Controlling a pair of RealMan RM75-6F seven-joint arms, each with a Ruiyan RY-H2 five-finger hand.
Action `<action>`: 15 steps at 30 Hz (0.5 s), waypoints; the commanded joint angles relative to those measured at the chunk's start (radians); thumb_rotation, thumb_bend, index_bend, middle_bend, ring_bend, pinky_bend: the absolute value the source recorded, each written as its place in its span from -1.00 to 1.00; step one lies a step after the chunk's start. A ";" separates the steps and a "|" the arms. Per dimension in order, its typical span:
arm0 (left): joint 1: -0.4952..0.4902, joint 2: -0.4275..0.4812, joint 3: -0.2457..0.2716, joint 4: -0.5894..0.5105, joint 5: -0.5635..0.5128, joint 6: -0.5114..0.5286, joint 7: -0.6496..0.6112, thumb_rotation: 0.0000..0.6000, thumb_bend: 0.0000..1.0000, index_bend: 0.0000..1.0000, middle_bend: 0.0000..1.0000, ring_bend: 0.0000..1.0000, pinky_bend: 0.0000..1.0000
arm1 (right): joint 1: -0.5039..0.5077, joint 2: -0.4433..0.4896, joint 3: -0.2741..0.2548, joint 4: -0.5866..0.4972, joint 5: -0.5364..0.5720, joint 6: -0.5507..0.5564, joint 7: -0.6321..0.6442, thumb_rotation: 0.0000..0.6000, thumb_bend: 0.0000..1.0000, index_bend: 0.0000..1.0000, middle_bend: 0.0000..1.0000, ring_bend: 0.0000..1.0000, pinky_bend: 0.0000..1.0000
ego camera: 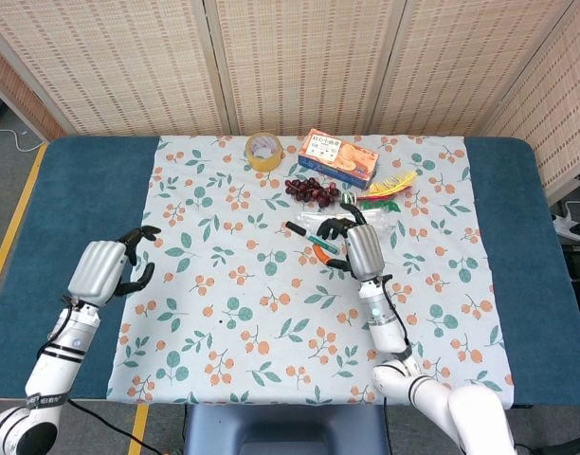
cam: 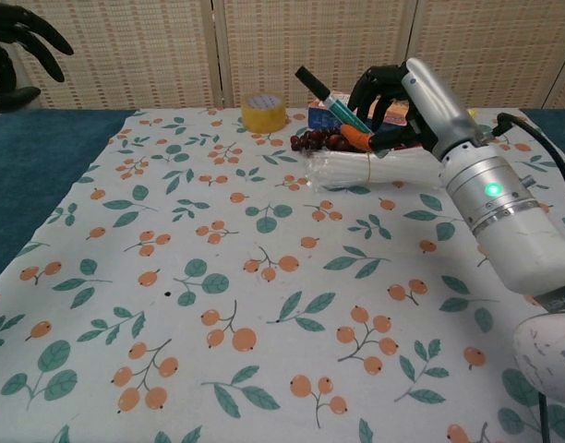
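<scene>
Above the middle of the flowered cloth, the right hand (cam: 407, 97) has its fingers (cam: 375, 88) curled around one marker pen (cam: 330, 101), holding it clear of the surface. The pen's long axis runs from the fingers out toward ten o'clock in the chest view, black cap leading and raised, teal end resting against a separate orange piece in the fingers. It lies wholly in that hand's grasp; the left hand (ego camera: 102, 268) is well apart, out at nine o'clock over the cloth's left edge, and so far the more distant of the two. Its fingers (ego camera: 138, 234) are curved loosely with gaps between them and hold nothing.

Just below the lifted pen, toward six o'clock in the chest view, lies one bundle of white cable ties (cam: 356, 169). At twelve o'clock from it sits one bunch of dark grapes (ego camera: 311, 190), then one orange snack box (ego camera: 338, 157), with one roll of yellow tape (ego camera: 262, 150) off at eleven o'clock. A small cluster of yellow, green and red pieces (ego camera: 389, 187) lies at one o'clock; I cannot tell their number.
</scene>
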 commanded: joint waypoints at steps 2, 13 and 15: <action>-0.038 0.007 -0.033 -0.006 -0.062 -0.038 -0.024 1.00 -0.14 -0.52 -0.39 0.12 0.48 | 0.084 -0.028 0.005 0.074 -0.007 -0.058 0.061 1.00 -0.28 0.85 0.70 0.14 -0.64; -0.083 0.012 -0.076 -0.029 -0.147 -0.055 -0.099 1.00 -0.19 -0.55 -0.42 0.15 0.52 | 0.229 -0.058 0.008 0.138 -0.019 -0.125 0.162 1.00 -0.28 0.85 0.70 0.14 -0.64; -0.097 0.006 -0.074 -0.023 -0.162 -0.054 -0.066 1.00 -0.19 -0.56 -0.43 0.15 0.53 | 0.241 -0.062 0.010 0.136 -0.014 -0.138 0.166 1.00 -0.28 0.85 0.70 0.14 -0.64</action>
